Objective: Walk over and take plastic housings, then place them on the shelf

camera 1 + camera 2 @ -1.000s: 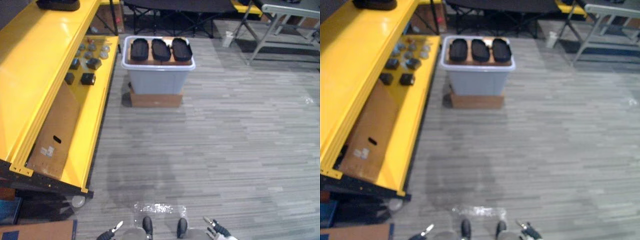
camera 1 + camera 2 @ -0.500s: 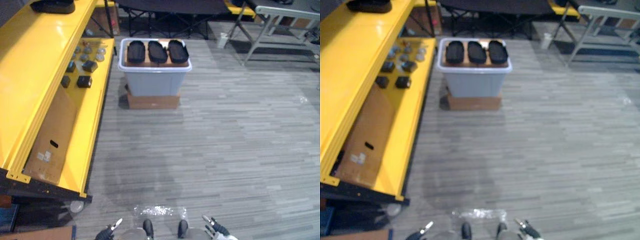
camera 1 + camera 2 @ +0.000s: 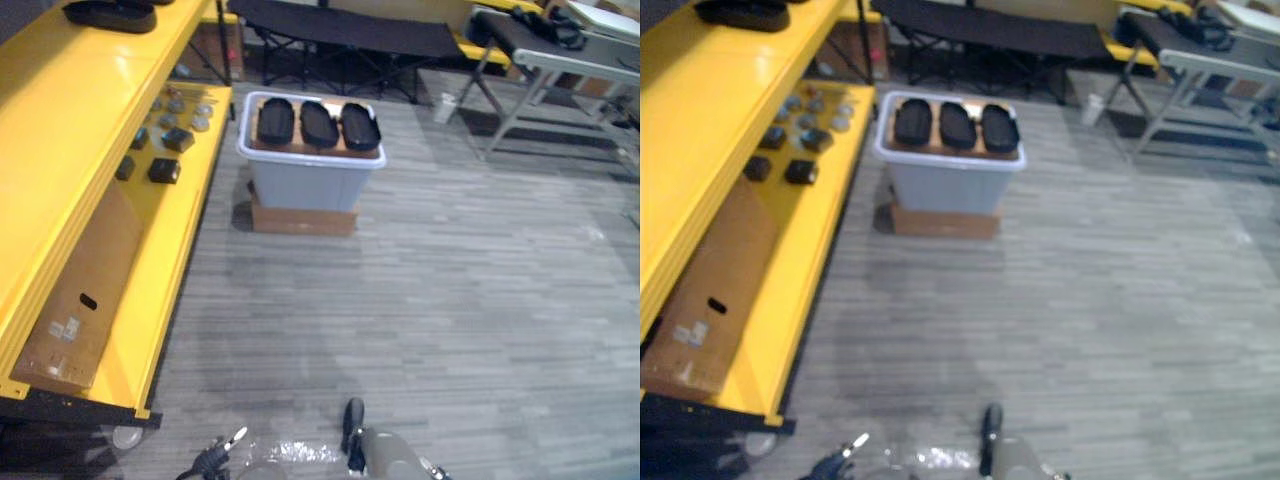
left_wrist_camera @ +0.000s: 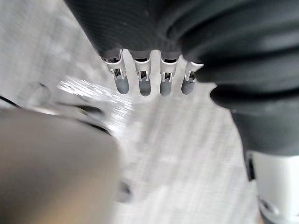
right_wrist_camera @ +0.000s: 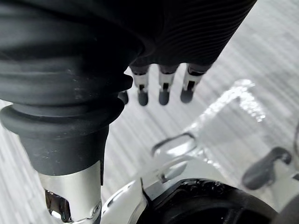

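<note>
The whole picture has slid since a moment ago, so it is the robot's head that moved, not the things. The grey bin [image 3: 305, 183] sits a little lower in the eye views now, and more of the room behind it shows. Nothing on the floor or the shelf has changed place. I think the robot is walking toward the bin and is a bit nearer than before.

The three black plastic housings [image 3: 318, 124] lie side by side on top of the bin, straight ahead at 12 o'clock. They are still well apart from the robot, with a lot of bare grey floor [image 3: 420, 320] between. The bin rests on a flat brown box [image 3: 300, 219].

The yellow shelf [image 3: 60, 130] runs along the side from 9 to 11 o'clock. One more dark housing [image 3: 108, 14] lies on its top board at 11 o'clock. Small dark parts [image 3: 163, 171] and a cardboard sheet [image 3: 85, 280] are on the lower board.

The left hand [image 4: 145, 83] hangs down with straight fingers and holds nothing. The right hand [image 5: 163, 91] is the same, loose and empty.

So the taking has not begun. I think the robot needs more steps before it can reach.
</note>
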Robot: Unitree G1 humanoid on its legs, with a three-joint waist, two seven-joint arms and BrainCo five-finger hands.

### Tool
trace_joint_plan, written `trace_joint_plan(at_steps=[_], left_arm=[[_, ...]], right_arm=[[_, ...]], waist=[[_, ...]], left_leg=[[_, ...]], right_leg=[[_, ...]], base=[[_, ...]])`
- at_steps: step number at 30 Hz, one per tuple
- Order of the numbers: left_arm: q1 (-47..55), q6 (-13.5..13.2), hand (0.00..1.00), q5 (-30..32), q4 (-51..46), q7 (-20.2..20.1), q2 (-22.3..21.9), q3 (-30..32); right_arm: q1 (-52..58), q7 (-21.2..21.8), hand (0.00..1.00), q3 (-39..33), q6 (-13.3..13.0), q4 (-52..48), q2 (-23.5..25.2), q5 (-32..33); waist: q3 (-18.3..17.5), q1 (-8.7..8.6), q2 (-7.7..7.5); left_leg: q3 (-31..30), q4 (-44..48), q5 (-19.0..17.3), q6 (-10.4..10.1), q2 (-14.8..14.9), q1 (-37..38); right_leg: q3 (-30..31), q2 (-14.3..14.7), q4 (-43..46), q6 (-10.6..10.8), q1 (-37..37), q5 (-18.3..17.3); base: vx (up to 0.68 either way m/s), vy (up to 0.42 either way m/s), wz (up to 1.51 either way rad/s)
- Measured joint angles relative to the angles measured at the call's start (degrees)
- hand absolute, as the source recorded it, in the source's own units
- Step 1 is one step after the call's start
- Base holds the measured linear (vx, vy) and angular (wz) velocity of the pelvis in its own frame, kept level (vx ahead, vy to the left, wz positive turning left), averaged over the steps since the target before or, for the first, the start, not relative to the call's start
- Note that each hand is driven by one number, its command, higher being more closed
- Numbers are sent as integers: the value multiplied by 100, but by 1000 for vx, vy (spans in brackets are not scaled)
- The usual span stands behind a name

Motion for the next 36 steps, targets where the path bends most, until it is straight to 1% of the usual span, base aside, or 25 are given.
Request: trace_joint_plan(at_steps=[1,2,3,4,6,8,10,11,12,13,16,17,18,19,20,22,24,26,28,29,30,32,33,34,36], left_arm=[[33,-24,0,-168,-35,51,-166,95],[25,-58,0,-234,-62,63,-254,197],[5,-229,0,-317,-93,118,-356,211],[-2,-251,0,-485,-90,174,-355,233],[-12,-289,0,-594,-107,235,-334,252],[-22,-409,0,-579,-231,233,-279,249],[-6,-458,0,-392,-243,196,-210,372],[15,-459,0,-346,-214,189,-188,404],[142,-455,0,-274,-112,138,-118,399],[163,-455,0,-162,-1,13,8,388],[130,-469,0,-130,-40,-249,220,372],[143,-470,0,-114,-28,-280,232,389],[153,-471,0,-114,-26,-296,232,389],[177,-473,0,-125,-28,-314,233,383],[145,-483,0,-128,-25,-314,250,329],[5,-590,0,-122,-77,-308,269,111],[-211,-725,0,-162,-170,-301,283,-32],[-443,-826,0,-201,-227,-276,284,-105],[-652,-874,0,-247,-220,-122,201,-102],[-683,-874,0,-248,-222,-116,185,-103],[-691,-858,0,-245,-220,-44,155,-104],[-695,-811,0,-229,-211,21,149,-101],[-715,-755,0,-196,-178,91,7,-100],[-693,-732,0,-186,-113,102,-210,-107],[-701,-711,0,-184,-64,132,-343,-111]], right_arm=[[-4,-70,0,12,1,-2,-49,-16],[-16,-88,0,13,2,2,-76,-18],[-47,-98,0,14,-21,29,-183,-186],[-138,-97,0,12,-83,114,-232,-384],[-262,-99,0,11,-213,255,-291,-457],[-543,-122,0,9,-424,287,-305,-464],[-1000,-277,0,20,-696,219,-328,-377],[-1049,-310,0,42,-746,166,-327,-334],[-1065,-354,0,236,-792,37,-350,-256],[-1149,-360,0,464,-802,-35,-337,-166],[-1339,-347,0,658,-751,-89,-344,-115],[-1319,-342,0,657,-737,-64,-386,-116],[-1309,-334,0,655,-729,-21,-409,-118],[-1304,-318,0,656,-670,80,-421,-152],[-1291,-305,0,657,-639,220,-413,-282],[-1155,-230,0,725,-552,294,-414,-369],[-1073,-198,0,889,-514,306,-411,-406],[-1073,-204,0,859,-517,282,-464,-431],[-884,-226,0,637,-494,190,-380,-575],[-811,-238,0,602,-491,150,-332,-579],[-520,-352,0,523,-444,7,-124,-629],[-414,-381,0,481,-384,-6,-16,-617],[-380,-390,0,433,-306,4,-29,-643],[-357,-408,0,407,-273,8,-110,-717],[-413,-481,0,398,-297,18,-139,-805]], waist=[[-103,-34,77],[-108,-60,115],[-11,-43,228],[90,-38,289],[157,47,185],[202,199,57],[238,370,42],[258,403,45],[275,447,33],[396,503,-123],[602,518,-471],[616,530,-507],[618,535,-506],[624,539,-504],[670,531,-463],[712,484,-343],[734,430,-213],[796,310,-94],[796,264,-80],[795,257,-87],[703,252,-248],[614,245,-391],[565,244,-242],[409,257,-86],[386,248,-41]], left_leg=[[-2,934,40,-117,149,-400],[-8,1590,166,-285,265,-694],[-13,3112,450,-414,603,-1380],[3,3562,422,-369,632,-1645],[8,3204,404,-329,336,-1864],[5,2111,456,-193,-128,-2292],[-59,66,1530,-61,-325,-2738],[-108,-215,1887,-60,-314,-2774],[-135,-346,2571,-68,-277,-2686],[-56,-246,2727,161,-378,-2558],[7,88,2386,395,-504,-2571],[26,341,2149,518,-535,-2562],[54,436,2015,555,-545,-2509],[116,495,1753,614,-574,-2301],[150,499,1541,659,-626,-1981],[142,353,1395,669,-640,-1523],[109,142,1394,663,-519,-1302],[-21,-37,1364,601,-386,-1192],[-162,67,1104,328,-147,-1082],[-223,137,1025,270,-98,-1059],[-439,389,670,-4,14,-898],[-600,513,425,-196,129,-795],[-701,437,330,-345,377,-616],[-717,266,386,-419,573,-571],[-785,302,754,-447,584,-525]], right_leg=[[-75,63,169,-30,9,-325],[-116,81,168,-50,76,-369],[-182,224,-102,-137,487,-411],[-207,285,-497,-154,1033,-415],[-166,188,-913,-166,1631,-399],[-59,-25,-1245,-164,2017,-399],[178,-112,-1622,-100,2310,-431],[223,-98,-1728,-45,2453,-463],[361,-80,-1845,54,2699,-576],[493,-184,-1788,-15,2853,-713],[539,-398,-1238,34,2678,-631],[670,-466,-701,58,2505,-627],[715,-486,-268,186,2359,-602],[770,-641,808,698,1977,-424],[715,-815,1735,829,1616,-711],[338,-890,1897,565,1249,-1165],[125,-612,974,405,832,-1255],[123,-407,-124,461,343,-1046],[146,-409,-1407,410,15,-117],[157,-423,-1539,404,0,24],[165,-525,-1732,475,35,483],[109,-531,-1590,469,139,1060],[-49,-349,-1217,326,145,1024],[-165,-228,-962,228,32,715],[-204,-242,-662,154,-5,372]], base=[[549,-262,23],[597,-254,27],[425,-212,22],[326,-163,16],[7,-54,-3],[-209,7,-34],[-292,42,-62],[-8,68,-58],[278,138,-45],[374,136,-35],[404,115,0],[416,131,2],[408,131,-14],[332,103,-25],[289,88,-21],[33,-3,4],[-209,-63,14],[-287,-26,18],[-195,-27,21],[-33,-129,52],[46,-177,58],[182,-270,53],[365,-342,39],[385,-318,31],[326,-237,15]])
